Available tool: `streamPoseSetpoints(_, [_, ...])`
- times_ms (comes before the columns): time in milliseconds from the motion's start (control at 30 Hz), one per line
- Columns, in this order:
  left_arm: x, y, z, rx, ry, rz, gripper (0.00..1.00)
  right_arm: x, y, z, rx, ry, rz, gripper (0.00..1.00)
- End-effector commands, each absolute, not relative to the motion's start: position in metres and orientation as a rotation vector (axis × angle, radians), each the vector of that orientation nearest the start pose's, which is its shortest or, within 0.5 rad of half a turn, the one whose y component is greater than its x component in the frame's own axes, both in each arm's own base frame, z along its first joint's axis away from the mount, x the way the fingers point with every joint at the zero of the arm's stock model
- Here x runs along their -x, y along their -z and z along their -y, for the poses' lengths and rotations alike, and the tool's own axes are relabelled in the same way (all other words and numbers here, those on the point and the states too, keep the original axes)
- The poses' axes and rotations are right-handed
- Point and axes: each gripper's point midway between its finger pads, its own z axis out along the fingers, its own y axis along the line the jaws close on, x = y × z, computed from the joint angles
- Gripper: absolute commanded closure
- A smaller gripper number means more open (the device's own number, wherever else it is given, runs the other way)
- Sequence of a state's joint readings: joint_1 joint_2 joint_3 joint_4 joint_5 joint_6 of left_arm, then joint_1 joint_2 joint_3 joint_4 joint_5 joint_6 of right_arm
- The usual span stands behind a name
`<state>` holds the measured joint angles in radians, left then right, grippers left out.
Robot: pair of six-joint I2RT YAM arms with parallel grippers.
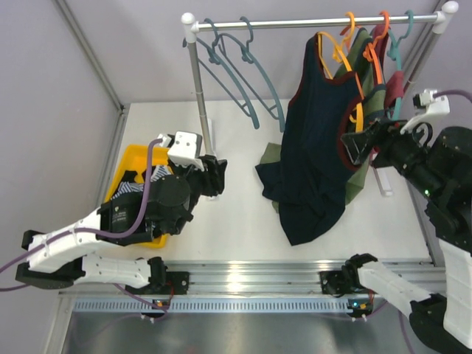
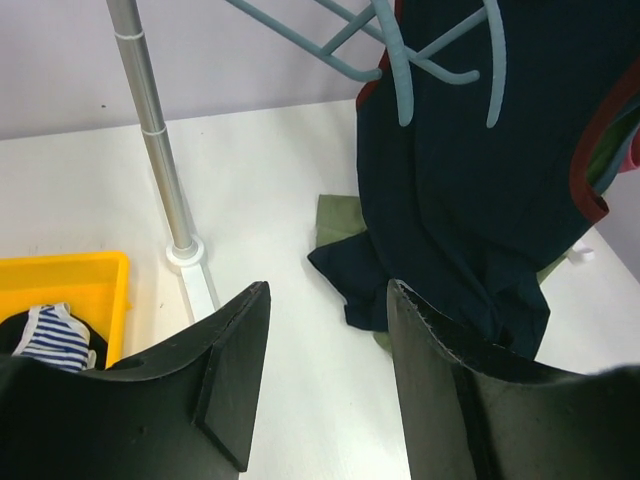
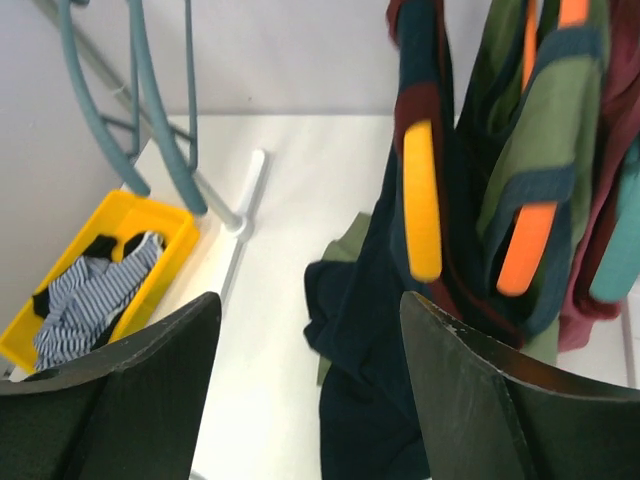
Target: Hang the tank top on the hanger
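Note:
The dark navy tank top point(image 1: 317, 133) with maroon trim hangs on the yellow-orange hanger point(image 1: 333, 49) on the rail. Its lower part is bunched on the table. It also shows in the left wrist view point(image 2: 460, 180) and the right wrist view point(image 3: 370, 340), where one yellow hanger arm point(image 3: 422, 200) pokes out of it. My right gripper point(image 1: 358, 144) is open and empty, close beside the top's right armhole; it looks past the garment point(image 3: 310, 300). My left gripper point(image 1: 214, 177) is open and empty over bare table point(image 2: 328, 290), left of the top.
Two blue-grey hangers point(image 1: 236, 74) hang at the rail's left, by the rack post point(image 1: 200, 103). An olive-green top point(image 1: 361, 51) on a red-orange hanger point(image 1: 380, 44) and a maroon garment hang right of the tank top. A yellow bin point(image 1: 136, 155) holds a striped garment point(image 3: 90, 295).

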<state>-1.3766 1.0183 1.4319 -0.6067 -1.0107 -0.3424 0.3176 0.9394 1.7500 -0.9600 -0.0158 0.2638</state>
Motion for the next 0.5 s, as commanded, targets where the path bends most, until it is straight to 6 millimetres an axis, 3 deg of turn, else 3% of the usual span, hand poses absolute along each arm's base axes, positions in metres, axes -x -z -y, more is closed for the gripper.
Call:
streamPoseSetpoints(0, [-0.187, -0.406, 0.213, -0.128, 0.393, -1.701, 0.44, -0.194, -0.439, -0.094, 0.098, -0.525, -1.791, 0.27])
streamPoseSetpoints(133, [-0.185, -0.384, 0.211, -0.12, 0.389, -1.735, 0.44, -0.175, -0.396, -0.094, 0.106, -0.553, -1.855, 0.19])
streamPoseSetpoints(167, [-0.184, -0.378, 0.207, -0.101, 0.395, -1.752, 0.44, -0.168, -0.374, -0.092, 0.103, -0.55, -1.888, 0.0])
streamPoseSetpoints(300, [-0.178, -0.346, 0.204, -0.1, 0.389, -1.815, 0.45, -0.154, -0.328, -0.081, 0.076, -0.503, -1.957, 0.0])
streamPoseSetpoints(467, [-0.172, -0.308, 0.204, -0.088, 0.392, -1.894, 0.44, -0.148, -0.299, -0.076, 0.022, -0.494, -1.994, 0.0])
